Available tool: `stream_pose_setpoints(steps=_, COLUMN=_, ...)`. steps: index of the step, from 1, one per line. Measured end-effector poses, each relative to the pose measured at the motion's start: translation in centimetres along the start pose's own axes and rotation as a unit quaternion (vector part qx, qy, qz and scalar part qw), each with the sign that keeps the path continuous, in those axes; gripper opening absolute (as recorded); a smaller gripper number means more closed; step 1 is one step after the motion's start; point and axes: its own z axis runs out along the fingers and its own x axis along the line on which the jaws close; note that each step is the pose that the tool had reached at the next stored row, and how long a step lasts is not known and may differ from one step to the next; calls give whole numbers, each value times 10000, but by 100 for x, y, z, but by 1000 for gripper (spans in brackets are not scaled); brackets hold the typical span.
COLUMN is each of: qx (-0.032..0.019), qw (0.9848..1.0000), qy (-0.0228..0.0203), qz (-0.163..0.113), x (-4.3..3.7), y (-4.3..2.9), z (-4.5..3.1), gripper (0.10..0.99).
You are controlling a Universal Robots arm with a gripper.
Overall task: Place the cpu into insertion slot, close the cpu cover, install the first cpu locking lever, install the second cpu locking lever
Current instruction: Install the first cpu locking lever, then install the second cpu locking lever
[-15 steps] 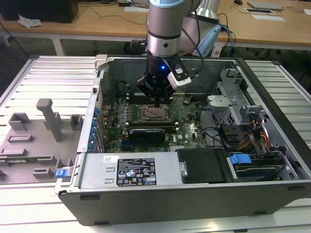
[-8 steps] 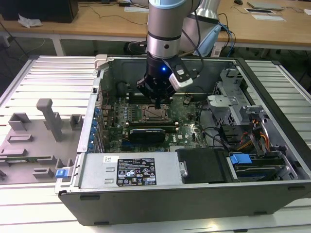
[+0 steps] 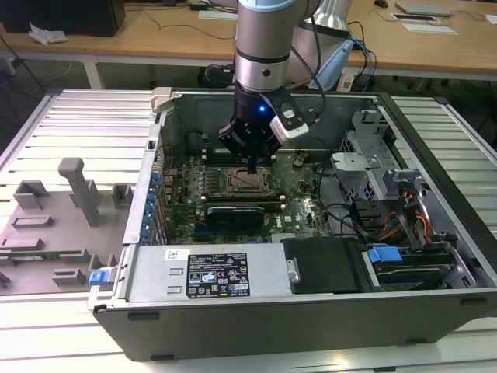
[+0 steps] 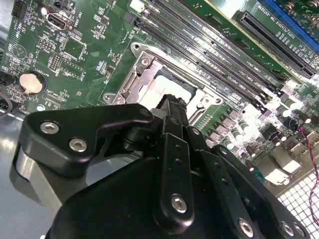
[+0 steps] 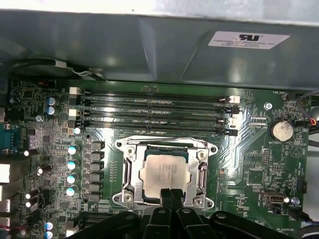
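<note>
The cpu [image 5: 164, 173] lies flat in the insertion slot [image 5: 119, 145], its silvery-tan top showing through the cut-out of the cpu cover [image 5: 199, 172], which lies down around it. A thin wire lever [image 5: 164, 140] runs along the slot's edge nearest the memory slots. My gripper [image 5: 172, 193] is shut with its fingertips together and nothing between them, just above the cpu. The second wrist view has the gripper [image 4: 172, 102] directly over the cpu [image 4: 172, 85]. In the exterior view the gripper [image 3: 253, 165] hangs over the socket [image 3: 250, 184] inside the open computer case.
Long black memory slots [image 5: 154, 112] run beside the socket, with the case wall [image 5: 149, 45] behind them. A coin battery [image 5: 280, 130] sits on the board. A black card [image 3: 233, 211], the power supply [image 3: 206, 272] and drive bays [image 3: 388, 256] surround the socket. Grey fixtures [image 3: 78, 190] stand outside the case.
</note>
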Motion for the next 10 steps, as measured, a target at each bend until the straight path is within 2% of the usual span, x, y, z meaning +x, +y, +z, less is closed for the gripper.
stream_pose_setpoints(steps=10, qx=0, qw=10000, qy=0, qz=0, x=0, y=0, z=-14, gripper=106)
